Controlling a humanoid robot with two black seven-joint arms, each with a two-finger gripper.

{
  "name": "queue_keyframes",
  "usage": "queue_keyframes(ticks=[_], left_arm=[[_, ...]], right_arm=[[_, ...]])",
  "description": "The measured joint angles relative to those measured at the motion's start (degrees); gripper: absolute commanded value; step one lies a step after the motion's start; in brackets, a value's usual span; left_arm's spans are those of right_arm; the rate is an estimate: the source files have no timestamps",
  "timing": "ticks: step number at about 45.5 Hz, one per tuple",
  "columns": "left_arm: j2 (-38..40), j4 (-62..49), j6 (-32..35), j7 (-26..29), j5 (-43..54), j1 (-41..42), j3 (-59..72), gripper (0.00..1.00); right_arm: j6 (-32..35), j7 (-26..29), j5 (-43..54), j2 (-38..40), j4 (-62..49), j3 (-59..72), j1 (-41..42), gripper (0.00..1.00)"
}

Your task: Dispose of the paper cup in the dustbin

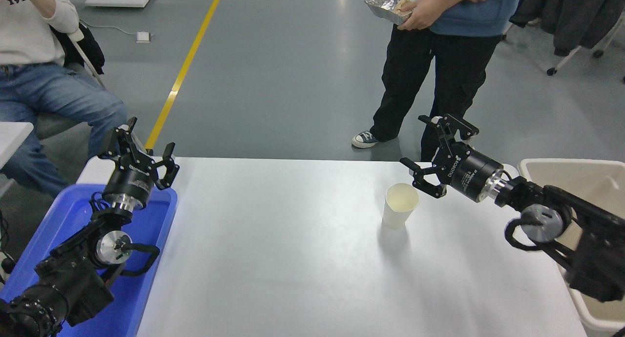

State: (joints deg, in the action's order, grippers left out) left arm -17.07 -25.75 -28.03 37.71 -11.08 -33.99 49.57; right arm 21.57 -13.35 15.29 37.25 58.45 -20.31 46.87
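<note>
The white paper cup (pixel 400 205) stands upright on the white table (pixel 293 249), right of centre, its cream inside showing. My right gripper (pixel 432 154) is open and empty, raised just up and to the right of the cup, apart from it. The beige dustbin (pixel 576 180) stands at the table's right edge, partly hidden by my right arm. My left gripper (pixel 139 149) is open and parked at the lower left above the blue tray.
A bright blue shallow tray (pixel 73 215) sits at the table's left end under the left arm. A person in black trousers (pixel 429 78) stands at the far side holding a foil tray. Another person in jeans (pixel 44 97) sits at the far left.
</note>
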Motion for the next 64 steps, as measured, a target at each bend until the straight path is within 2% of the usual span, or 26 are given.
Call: queue_keyframes(ticks=[15,26,40,64], left_arm=[[-0.12,0.00,-0.01,0.00,0.00,0.00,0.00,1.00],[-0.15,0.00,-0.01,0.00,0.01,0.00,0.00,1.00],[-0.10,0.00,-0.01,0.00,0.00,-0.02,0.00,1.00],[0.01,0.00,-0.01,0.00,0.00,-0.10,-0.03,1.00]], right_arm=[[-0.48,-0.01,21.91,5.33,1.85,7.36,7.14,1.00],[-0.54,-0.28,28.40,5.26,0.44,18.19,15.50,1.00],[-0.31,-1.10,33.09,-1.09,-4.42,29.49,22.56,1.00],[-3.83,-1.31,37.23,-16.93,-19.25,42.56,23.79,1.00]])
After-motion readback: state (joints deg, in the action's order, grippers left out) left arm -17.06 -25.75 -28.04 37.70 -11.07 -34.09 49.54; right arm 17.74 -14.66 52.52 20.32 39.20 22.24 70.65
